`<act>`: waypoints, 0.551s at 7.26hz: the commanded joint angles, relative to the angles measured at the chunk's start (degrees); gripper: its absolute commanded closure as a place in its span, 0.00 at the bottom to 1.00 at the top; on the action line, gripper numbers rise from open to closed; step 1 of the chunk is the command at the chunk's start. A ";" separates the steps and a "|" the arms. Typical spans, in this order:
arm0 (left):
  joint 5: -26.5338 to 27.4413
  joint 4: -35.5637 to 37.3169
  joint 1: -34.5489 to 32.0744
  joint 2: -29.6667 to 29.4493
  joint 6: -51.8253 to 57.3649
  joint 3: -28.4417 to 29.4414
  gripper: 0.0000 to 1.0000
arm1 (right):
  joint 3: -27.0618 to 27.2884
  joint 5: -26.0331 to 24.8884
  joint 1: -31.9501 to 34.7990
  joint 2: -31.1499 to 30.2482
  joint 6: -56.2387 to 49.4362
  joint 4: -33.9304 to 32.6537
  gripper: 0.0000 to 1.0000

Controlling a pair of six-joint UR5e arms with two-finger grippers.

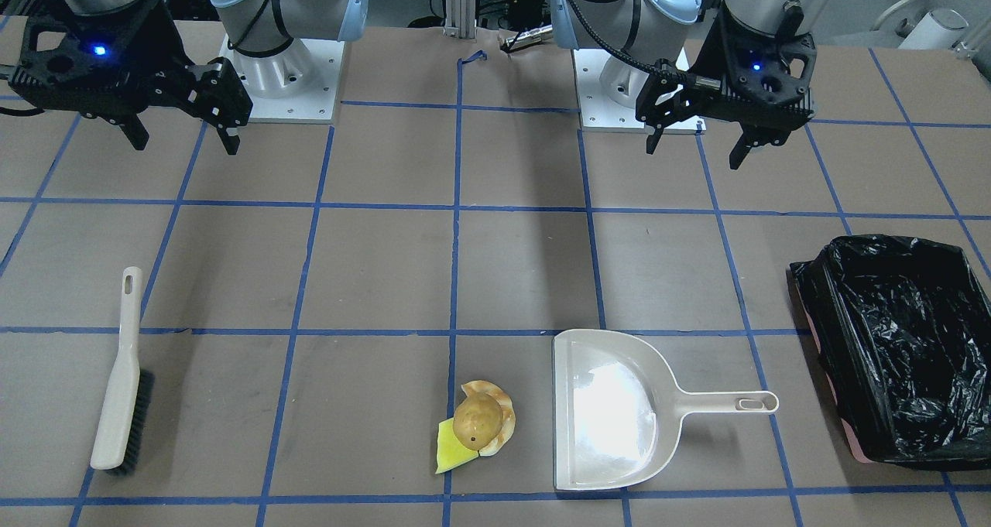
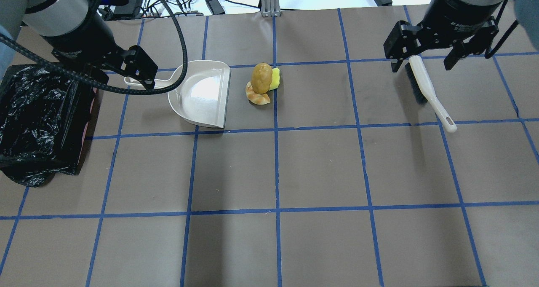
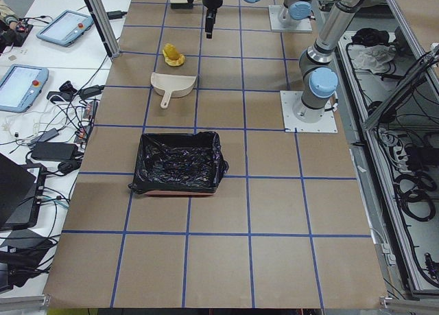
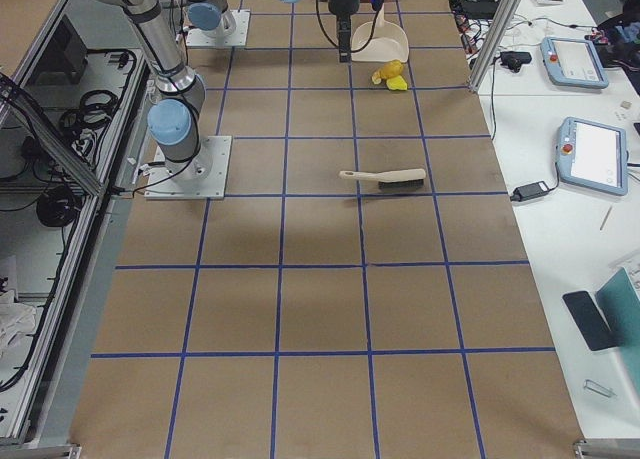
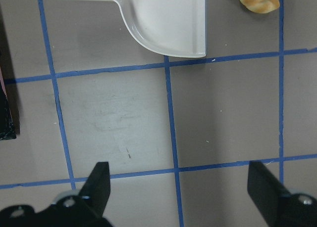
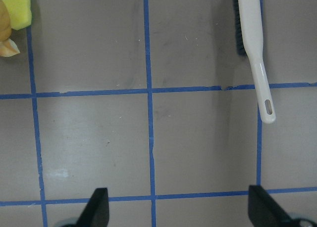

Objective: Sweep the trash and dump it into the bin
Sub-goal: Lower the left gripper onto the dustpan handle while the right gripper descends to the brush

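Read from the overhead view, starting at the left.

At far left: bin (image 2: 42,110), black-lined, standing on the table (image 2: 320,164), well apart from the trash.

Just beside it and above the table: left gripper (image 1: 694,149), jaws wide, holding nothing. Hangs on the robot's side of the handle of the dustpan (image 2: 202,93). In the left wrist view, sees that handle ahead and a little to the left, not between the jaws.

Dustpan itself: lying flat, handle pointing left toward the bin, open mouth facing right.

Just beside that mouth, not touching it: trash (image 2: 262,82), a small pile on the side of the table far from the robot, with the potato-like lump on top of the peel and the yellow wedge at its right.

Well apart to the right: brush (image 2: 427,91), lying flat, long axis running far to near with a small slant, bristles at the far end, handle end toward the robot.

On the robot's side of the handle end: right gripper (image 1: 186,142), also wide and empty.

Probably calls first for the right arm, clearly the nearer one to the brush, with jaws turned crosswise to that axis. Then for a sweep leftward, with the trash left of the brush and the pan left of the trash.
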 commanded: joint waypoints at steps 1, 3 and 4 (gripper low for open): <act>0.03 4.58 1.69 -2.83 18.17 -0.53 0.00 | 0.27 0.02 -3.14 0.23 -4.70 0.15 0.00; -0.32 7.86 4.14 -5.99 37.67 -0.45 0.00 | 3.07 0.19 -8.66 1.54 -10.23 -0.81 0.00; -0.67 9.95 6.24 -7.66 47.86 -0.53 0.00 | 4.83 0.02 -12.00 3.55 -12.96 -4.21 0.00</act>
